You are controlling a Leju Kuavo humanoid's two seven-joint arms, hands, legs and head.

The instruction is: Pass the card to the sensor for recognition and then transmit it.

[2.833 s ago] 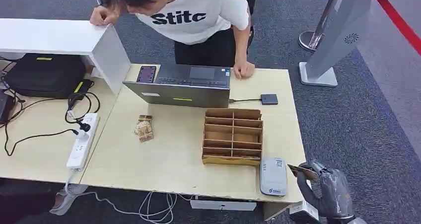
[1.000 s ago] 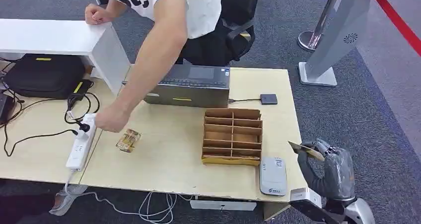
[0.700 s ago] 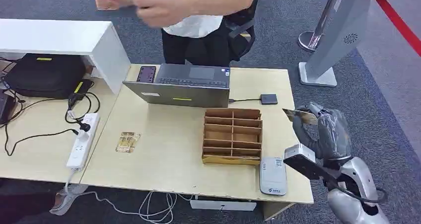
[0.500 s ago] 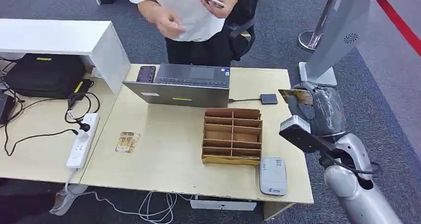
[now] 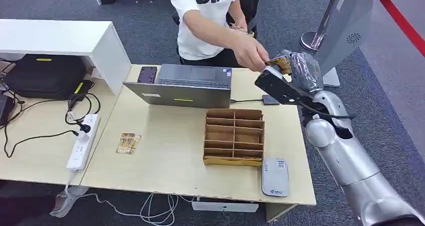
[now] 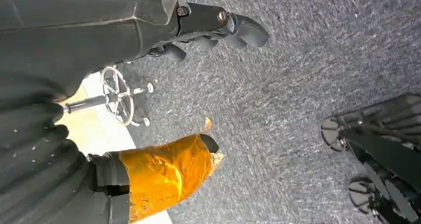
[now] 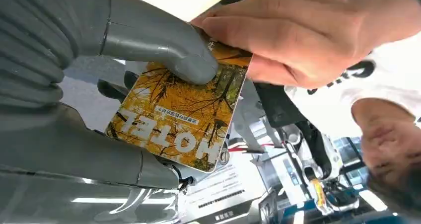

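Card at far right of table, me and a person both on it.
My right hand (image 5: 299,68) is up past the pale wooden table's (image 5: 170,156) far right corner, pinching the yellow tree-print card (image 7: 183,110); person's hand (image 5: 253,53) grips its far end. Brown cardboard divider box (image 5: 234,137) sits centre-right, grey laptop (image 5: 183,85) behind it, white-grey card reader (image 5: 274,177) at near edge w/ box just behind. Small loose card (image 5: 129,143) lies left of box; white power strip (image 5: 83,142) further left.
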